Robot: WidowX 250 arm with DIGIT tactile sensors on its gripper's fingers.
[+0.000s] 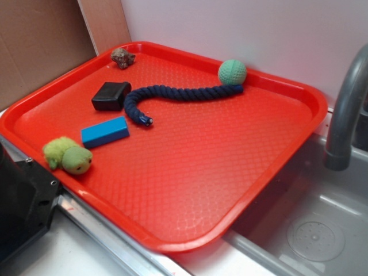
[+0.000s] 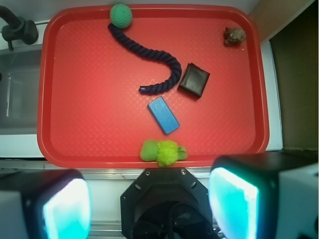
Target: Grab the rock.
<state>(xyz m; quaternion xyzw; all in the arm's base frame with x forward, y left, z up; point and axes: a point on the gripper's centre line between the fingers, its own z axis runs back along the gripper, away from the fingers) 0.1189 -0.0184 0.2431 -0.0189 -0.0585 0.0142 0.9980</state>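
1. The rock lay in a far corner of the red tray, just inside the rim; in the wrist view that was the upper-right corner, in the exterior view the upper-left one.
2. The gripper hung off the tray altogether, beyond its near edge, with its two fingers spread wide apart and nothing between them.
3. The relation that mattered: the rock sat across the full depth of the tray from the claw, and off to the right of its centre line as the wrist view showed it. The reach would likely need to go forward and rightward along a diagonal.
4. The rock looked lumpy and roughly as wide as long; any long axis was too small to tell at this range, so jaw alignment could probably be left as it was.
5. The black block stood nearest the rock, apart from it and closer to the tray's middle. The blue block and the green plush toy lay close to the near edge, roughly under the direct path.
6. The rope and green ball lay toward the opposite far corner, well apart from the rock.
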